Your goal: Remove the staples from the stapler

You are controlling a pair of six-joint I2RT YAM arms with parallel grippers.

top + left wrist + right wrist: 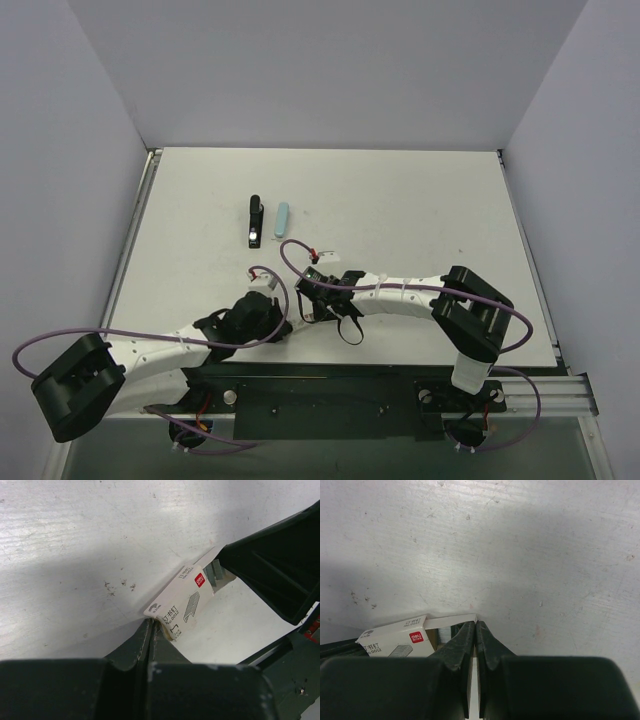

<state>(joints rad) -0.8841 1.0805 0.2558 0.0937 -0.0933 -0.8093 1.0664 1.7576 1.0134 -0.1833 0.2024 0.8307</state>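
Observation:
The black stapler (254, 221) lies on the table at the back left, far from both grippers and untouched. A small white staple box (186, 602) with a red logo is held between the two grippers near the table's front. My left gripper (151, 622) is shut on the box's near corner. My right gripper (476, 623) is shut on the box's opened end flap (452, 621). Grey staples (214, 572) show inside the open end. In the top view the two grippers (292, 318) (312, 298) nearly meet and partly hide the box.
A small light-blue oblong object (283, 219) lies just right of the stapler. Purple cables (290, 262) loop over both arms. The white table (400, 200) is bounded by grey walls, and a black base rail (330, 395) runs along the front.

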